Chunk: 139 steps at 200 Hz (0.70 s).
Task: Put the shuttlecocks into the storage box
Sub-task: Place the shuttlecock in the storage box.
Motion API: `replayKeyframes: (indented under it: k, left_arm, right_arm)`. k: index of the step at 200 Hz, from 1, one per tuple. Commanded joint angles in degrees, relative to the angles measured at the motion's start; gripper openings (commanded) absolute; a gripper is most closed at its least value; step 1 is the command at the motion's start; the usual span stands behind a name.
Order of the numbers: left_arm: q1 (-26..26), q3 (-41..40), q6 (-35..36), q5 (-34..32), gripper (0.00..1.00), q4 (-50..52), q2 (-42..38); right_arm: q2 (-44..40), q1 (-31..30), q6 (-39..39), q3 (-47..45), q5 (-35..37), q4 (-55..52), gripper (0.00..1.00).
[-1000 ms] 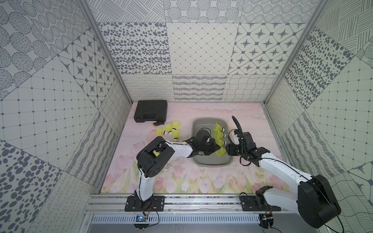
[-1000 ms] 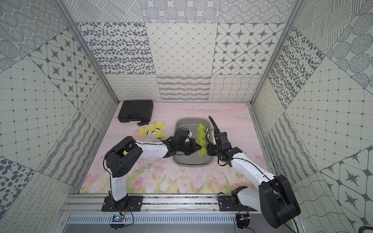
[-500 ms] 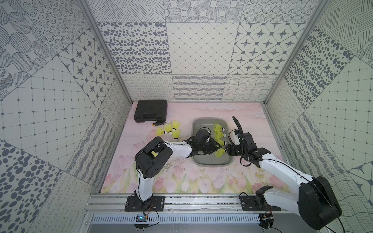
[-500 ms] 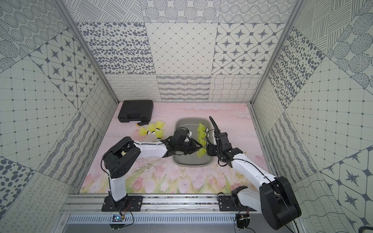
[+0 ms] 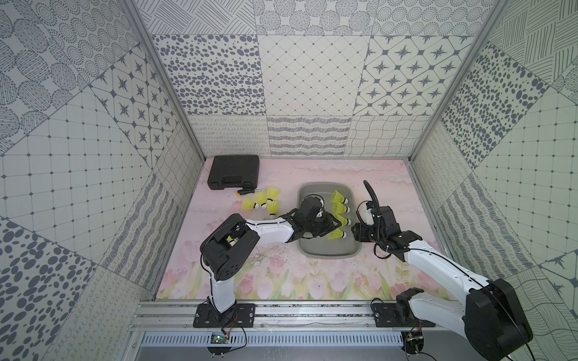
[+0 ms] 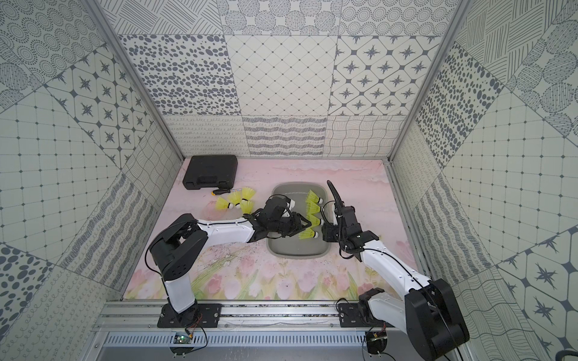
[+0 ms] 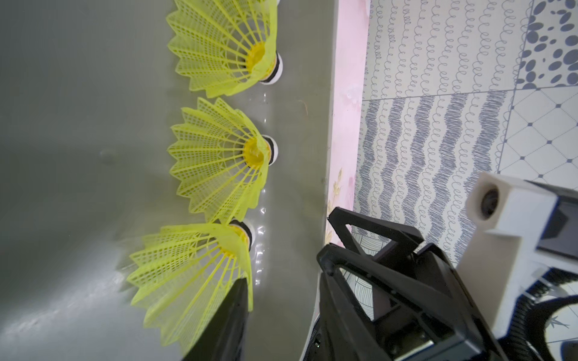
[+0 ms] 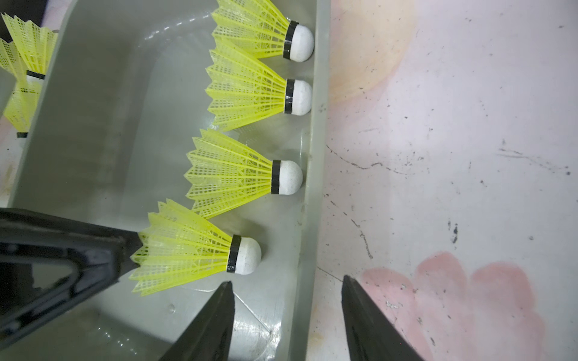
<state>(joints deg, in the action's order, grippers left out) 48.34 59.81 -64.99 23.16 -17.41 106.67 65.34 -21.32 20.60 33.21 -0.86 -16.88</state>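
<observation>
Grey box (image 5: pixel 327 251) is sitting on the pink flowered mat (image 5: pixel 281 281), right of the middle, its long side running away from the robot. Four shuttlecocks (image 8: pixel 231 175) are lying in it on their sides, in a row along its right-hand wall. Their white corks are pointing at that wall and their yellow skirts are fanning toward the box's middle, crowding against one another. Left claw (image 5: pixel 332 227) is reaching in over the box from its left side, low over the floor, with its jaws standing apart and gripping nothing. One of its fingers (image 8: pixel 93 243) is touching the open rim of the nearest shuttlecock (image 8: pixel 194 250), which is resting on the box floor with its cork a little short of the wall. Right claw (image 8: pixel 287 279) is hanging at the box's right wall, just beside that same shuttlecock, jaws likewise standing apart and gripping nothing. It is straddling the wall, one finger over the box floor and the other over the mat; neither is appearing to touch the wall in the right wrist view. Four loose shuttlecocks (image 5: pixel 259 197) are lying in a tight cluster on the mat, left of the box and apart from it. They are sitting beside an orange-handled screwdriver (image 5: pixel 247 191), which is lying just in front of a closed black case (image 5: pixel 233 172) in the far left corner.
</observation>
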Motion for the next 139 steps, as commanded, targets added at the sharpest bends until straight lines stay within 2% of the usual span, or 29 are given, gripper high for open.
replayKeyframes:
  k: [1,39,139]
  left_arm:
    - [-0.6,-0.6,0.4,2.4,0.40,-2.4,1.3]
    - [-0.5,-0.5,-0.6,3.9,0.31,-4.2,2.8]
    - [0.0,2.2,-1.5,6.6,0.31,-5.9,5.1]
  right_arm:
    - [-1.1,0.2,0.2,-0.3,0.0,1.7,0.59]
    - [-1.0,0.3,0.1,-0.2,-0.3,1.6,0.59]
    - [-0.4,0.4,0.1,0.0,-0.7,1.7,0.59]
